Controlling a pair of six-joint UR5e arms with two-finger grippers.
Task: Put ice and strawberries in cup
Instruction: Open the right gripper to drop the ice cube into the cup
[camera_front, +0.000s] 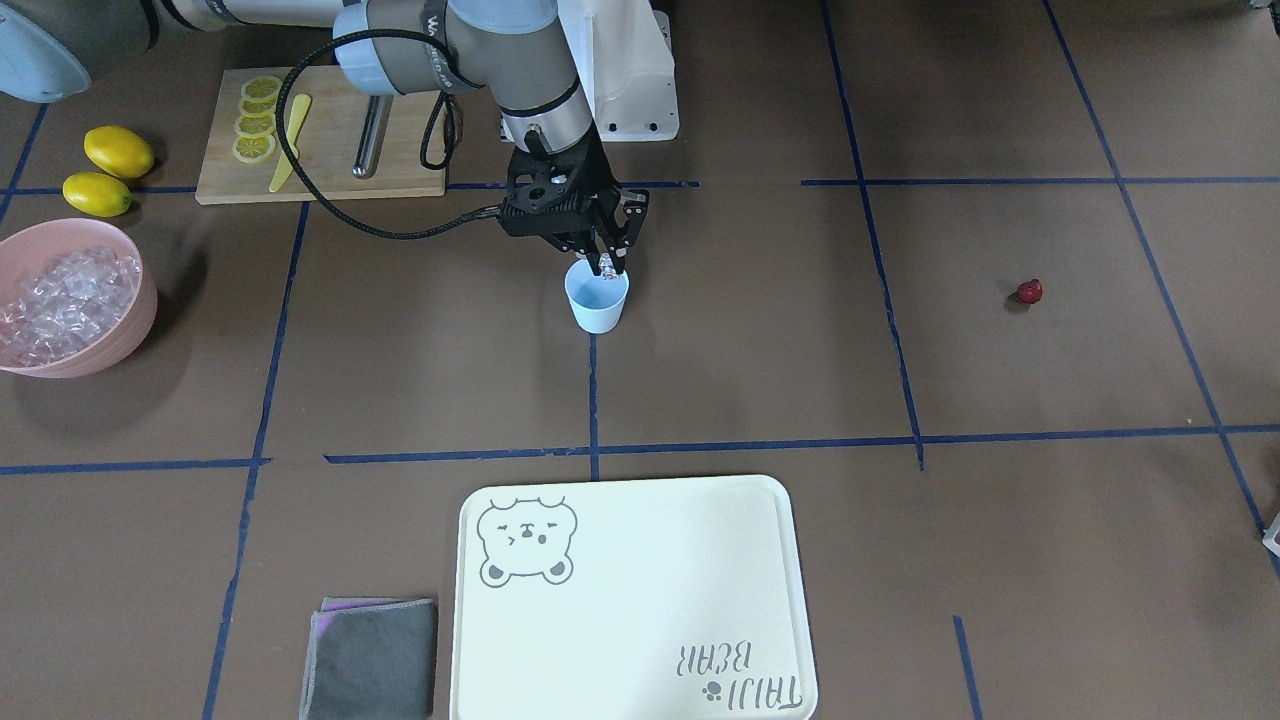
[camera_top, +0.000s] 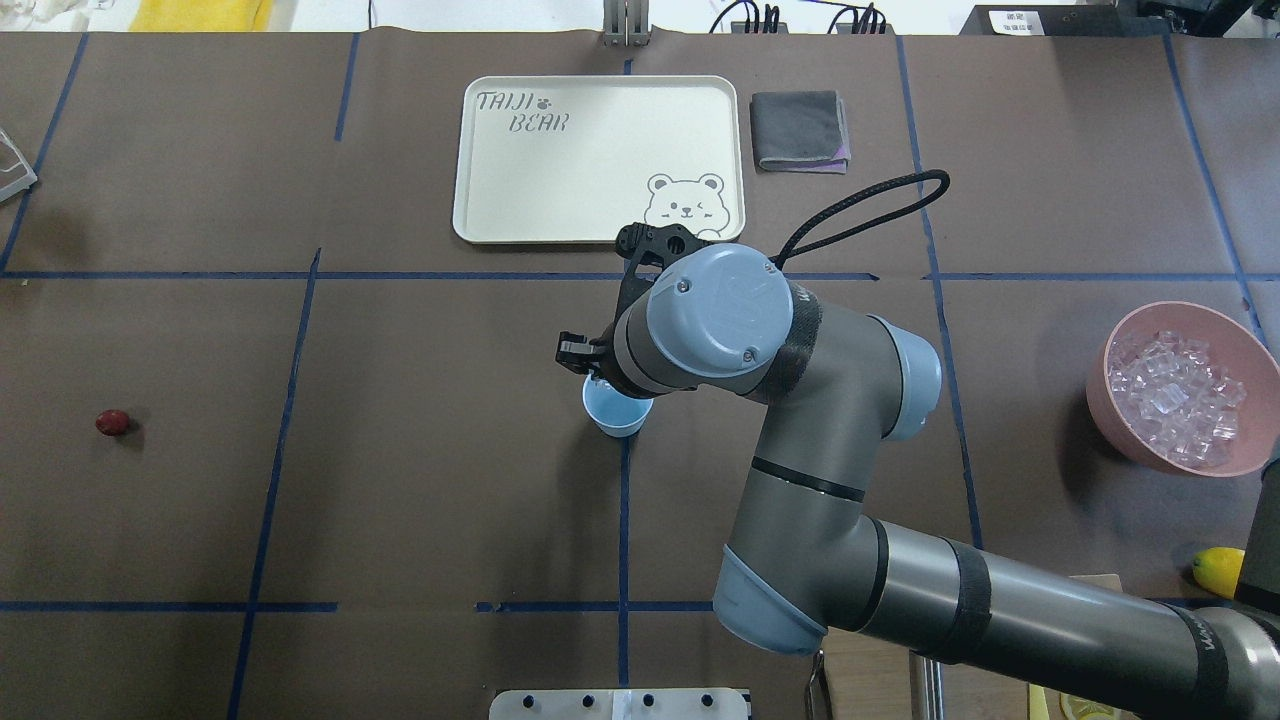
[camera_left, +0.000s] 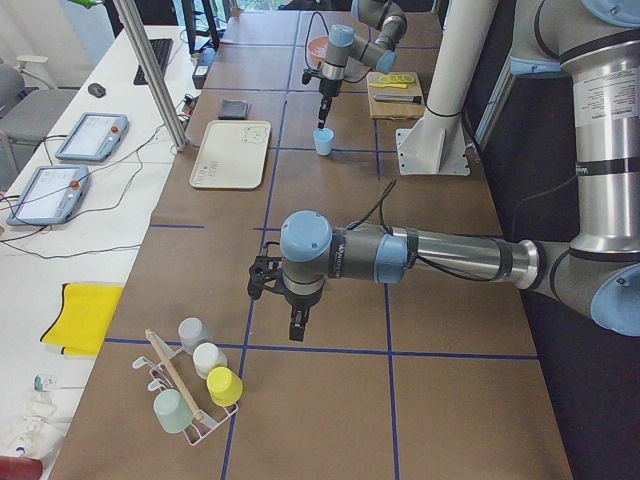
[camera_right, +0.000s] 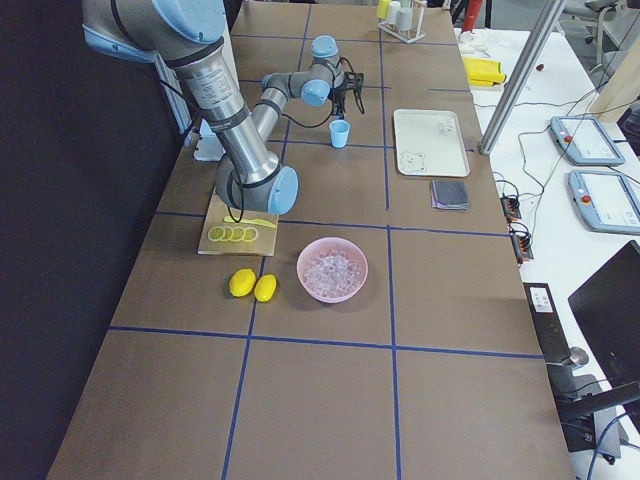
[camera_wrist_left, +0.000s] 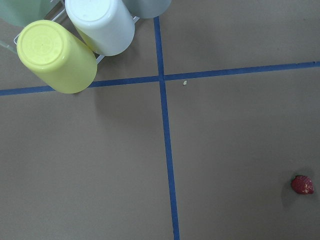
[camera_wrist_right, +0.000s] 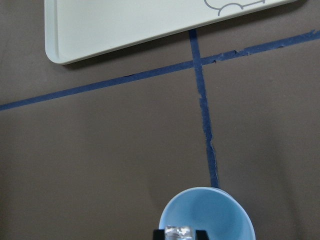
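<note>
The right wrist view shows the right gripper (camera_front: 608, 268) narrowly closed, pinching one ice cube (camera_wrist_right: 178, 233) just above the cup (camera_front: 596, 298). The strawberry (camera_front: 1029, 291) lies well apart from the cup. The left gripper (camera_left: 298, 325) appears only in a side view, so its opening is indeterminate. The brown table (camera_front: 750, 380) is gridded with blue tape (camera_front: 592, 400).

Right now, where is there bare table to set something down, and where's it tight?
Free: the wide stretch between the cup and the strawberry; the patch between cup and pink bowl; the tray itself is bare. Tight: the corner with bowl, lemons and cutting board, and above the cup, where the right jaws hold an ice cube.
</note>
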